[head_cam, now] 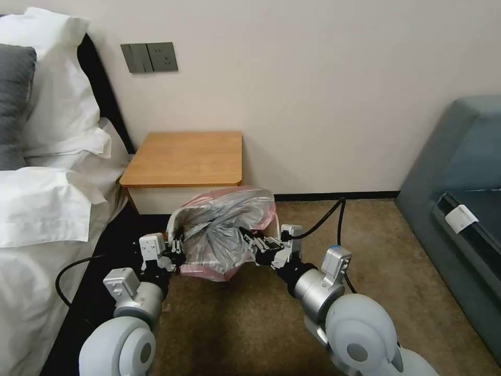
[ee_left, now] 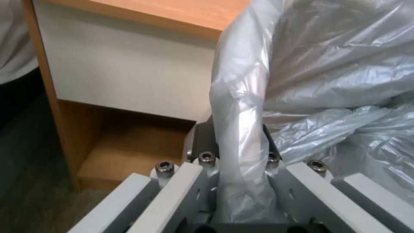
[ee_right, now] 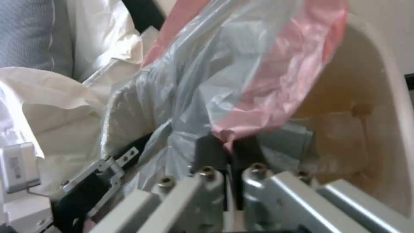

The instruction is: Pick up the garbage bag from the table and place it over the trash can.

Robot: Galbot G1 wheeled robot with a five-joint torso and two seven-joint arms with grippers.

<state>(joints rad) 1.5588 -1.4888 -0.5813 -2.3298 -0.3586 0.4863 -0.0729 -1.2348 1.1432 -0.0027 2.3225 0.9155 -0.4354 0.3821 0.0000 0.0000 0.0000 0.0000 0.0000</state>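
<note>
The garbage bag (head_cam: 225, 230), crinkly grey plastic with a pink rim, hangs stretched between my two grippers just in front of the table (head_cam: 183, 156). My left gripper (head_cam: 177, 255) is shut on the bag's left edge, and a twisted band of plastic (ee_left: 238, 123) runs up out of its fingers. My right gripper (head_cam: 251, 242) is shut on the pink rim (ee_right: 276, 97) at the bag's right side. The trash can (ee_right: 379, 123) sits below the bag with its cream inner wall and rolled rim showing beside the right gripper. In the head view the bag covers most of it.
A bed with white pillows (head_cam: 47, 198) lies close on the left, and its black frame is beside the left arm. A grey sofa (head_cam: 459, 188) stands at the right. Brown carpet (head_cam: 376, 250) stretches between them. The wall (head_cam: 313, 78) is right behind the table.
</note>
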